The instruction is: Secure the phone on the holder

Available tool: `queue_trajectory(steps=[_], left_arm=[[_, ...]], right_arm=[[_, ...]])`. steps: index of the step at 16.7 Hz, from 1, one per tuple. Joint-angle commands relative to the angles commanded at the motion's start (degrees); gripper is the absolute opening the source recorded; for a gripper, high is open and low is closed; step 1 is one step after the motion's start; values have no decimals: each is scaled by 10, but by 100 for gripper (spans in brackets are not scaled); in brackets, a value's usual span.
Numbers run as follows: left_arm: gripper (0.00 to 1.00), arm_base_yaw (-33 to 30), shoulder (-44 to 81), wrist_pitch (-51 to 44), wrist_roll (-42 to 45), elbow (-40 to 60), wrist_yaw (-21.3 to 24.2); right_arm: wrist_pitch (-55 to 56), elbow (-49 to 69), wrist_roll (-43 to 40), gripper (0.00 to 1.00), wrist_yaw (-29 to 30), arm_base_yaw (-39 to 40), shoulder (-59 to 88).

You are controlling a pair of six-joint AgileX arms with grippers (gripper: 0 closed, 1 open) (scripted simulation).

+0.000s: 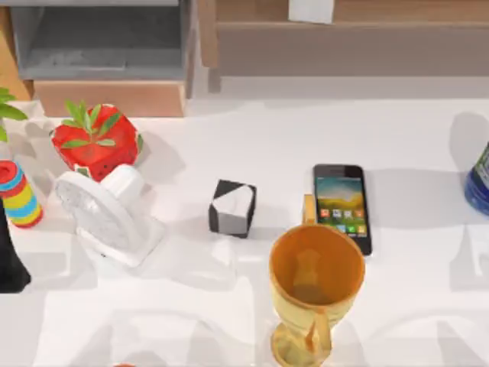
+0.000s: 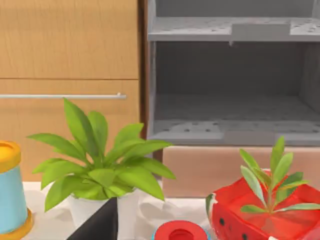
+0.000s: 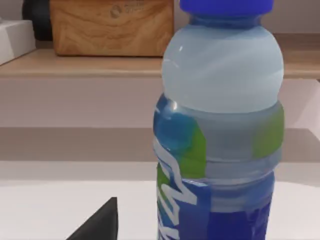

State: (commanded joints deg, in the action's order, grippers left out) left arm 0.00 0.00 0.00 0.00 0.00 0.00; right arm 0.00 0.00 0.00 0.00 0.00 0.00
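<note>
The phone lies flat and screen-up on the white table, right of centre, its lit screen showing rows of app icons. A small yellow-orange upright piece, the far handle of a golden cup, shows by the phone's left edge, its lower part hidden behind the cup. My left arm is a dark shape at the table's left edge, far from the phone. A dark part of my left gripper shows in the left wrist view. A dark part of my right gripper shows beside a blue bottle.
A black-and-white cube sits left of the phone. Further left are a white fan, a red watermelon planter and a striped cylinder. The blue bottle stands at the right edge. Shelves line the back.
</note>
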Motion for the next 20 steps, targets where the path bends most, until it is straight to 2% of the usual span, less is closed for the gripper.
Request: queue_trajectory(steps=[4,8,13,20], left_arm=[[100,0,0,0,0,0,0],[100,0,0,0,0,0,0],[100,0,0,0,0,0,0],[100,0,0,0,0,0,0]], right_arm=[[-11,15,4,100,1,4,17],[-73,106,30,100,0,31,121],[-198,304,92,100,-5,87,350],[-403,642,201,100,-3,176,755]])
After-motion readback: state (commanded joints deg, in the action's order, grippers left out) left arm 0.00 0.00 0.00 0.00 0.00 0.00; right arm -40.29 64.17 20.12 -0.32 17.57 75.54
